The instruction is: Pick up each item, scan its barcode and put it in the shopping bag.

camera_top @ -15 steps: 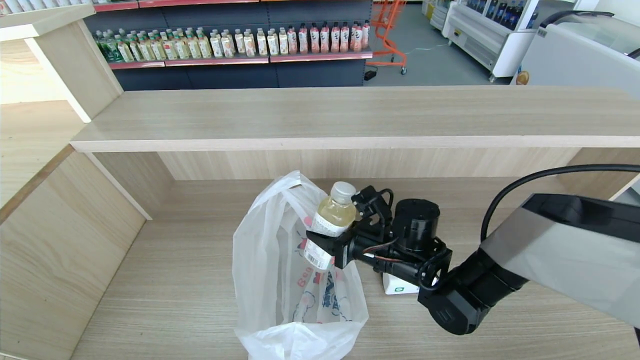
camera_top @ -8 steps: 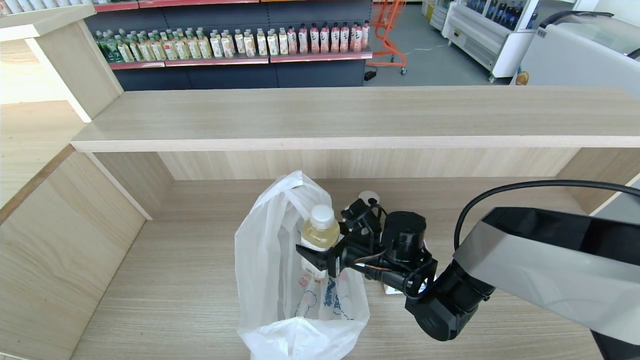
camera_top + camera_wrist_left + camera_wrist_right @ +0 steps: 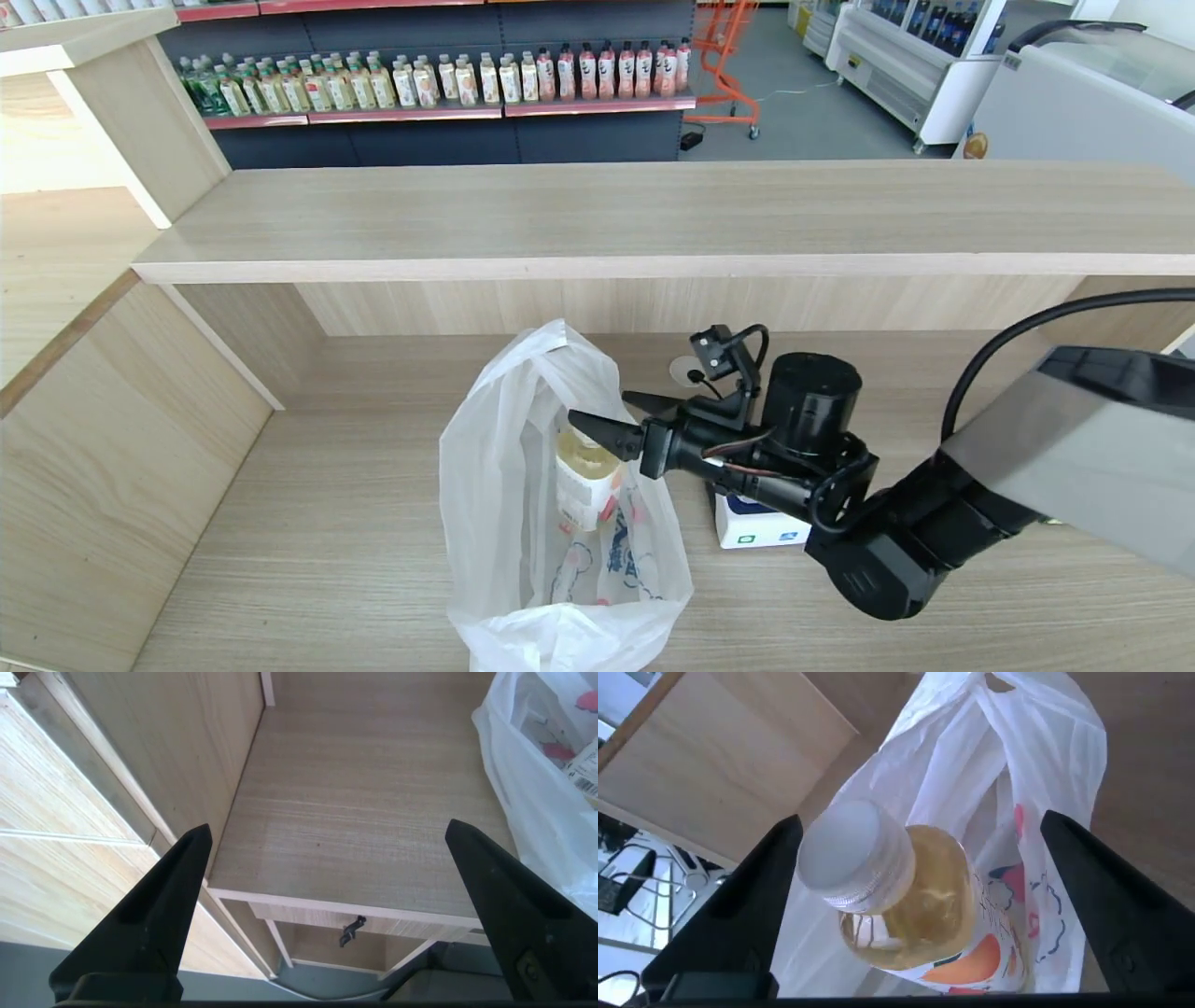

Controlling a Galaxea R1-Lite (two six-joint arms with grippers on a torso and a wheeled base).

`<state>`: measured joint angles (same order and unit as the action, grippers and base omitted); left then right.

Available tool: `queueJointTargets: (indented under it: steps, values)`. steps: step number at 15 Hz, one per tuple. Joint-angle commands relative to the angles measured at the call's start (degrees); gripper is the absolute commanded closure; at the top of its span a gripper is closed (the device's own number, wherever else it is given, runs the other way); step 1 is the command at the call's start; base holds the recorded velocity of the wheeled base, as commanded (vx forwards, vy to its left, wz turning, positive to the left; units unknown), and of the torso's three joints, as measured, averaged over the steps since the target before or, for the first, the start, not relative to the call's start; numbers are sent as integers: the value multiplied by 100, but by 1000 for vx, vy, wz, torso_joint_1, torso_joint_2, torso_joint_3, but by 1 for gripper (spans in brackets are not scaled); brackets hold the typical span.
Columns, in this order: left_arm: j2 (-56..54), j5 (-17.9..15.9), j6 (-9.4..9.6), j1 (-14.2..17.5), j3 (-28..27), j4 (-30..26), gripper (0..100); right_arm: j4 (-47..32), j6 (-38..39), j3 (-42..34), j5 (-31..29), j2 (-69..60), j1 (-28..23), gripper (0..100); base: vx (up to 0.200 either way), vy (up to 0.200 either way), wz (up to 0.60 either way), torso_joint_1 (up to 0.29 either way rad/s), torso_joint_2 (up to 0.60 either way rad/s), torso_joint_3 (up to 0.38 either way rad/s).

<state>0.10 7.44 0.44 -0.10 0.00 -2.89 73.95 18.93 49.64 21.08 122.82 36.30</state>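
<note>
A white plastic shopping bag [image 3: 523,523] stands open on the wooden counter. Inside it sits a bottle [image 3: 584,467] of pale yellow drink, upright, its white cap [image 3: 850,854] toward the right wrist camera. My right gripper [image 3: 599,407] hovers open just over the bag's mouth, fingers [image 3: 738,924] spread on either side of the bottle and off it. A white box [image 3: 758,534] with blue and green print lies on the counter behind the right arm. My left gripper [image 3: 329,833] hangs open over the counter's near left edge, with the bag [image 3: 551,765] off to one side.
A raised wooden ledge [image 3: 653,215] runs along the back of the counter, and a side panel [image 3: 112,448] walls off the left. A small round white cap [image 3: 687,368] sits in the counter behind the gripper. Bare counter [image 3: 336,523] lies left of the bag.
My right gripper lowered the bottle into the bag, opened and rose slightly. The bottle now sits lower inside the bag, free of the fingers.
</note>
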Motion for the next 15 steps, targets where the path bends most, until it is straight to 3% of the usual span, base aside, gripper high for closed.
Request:
queueJointTargets:
  steps: [1, 5, 15]
  values:
    - [-1, 3, 0, 1, 0, -1, 0, -232, 146, -903, 160, -1208, -264, 0, 0, 0, 0, 0, 0, 0]
    - [-1, 3, 0, 1, 0, -1, 0, -715, 23, -1949, 450, -2509, -783, 0, 0, 0, 0, 0, 0, 0]
    - [-1, 3, 0, 1, 0, -1, 0, -768, -171, -2494, 441, -3475, -1758, 0, 0, 0, 0, 0, 0, 0]
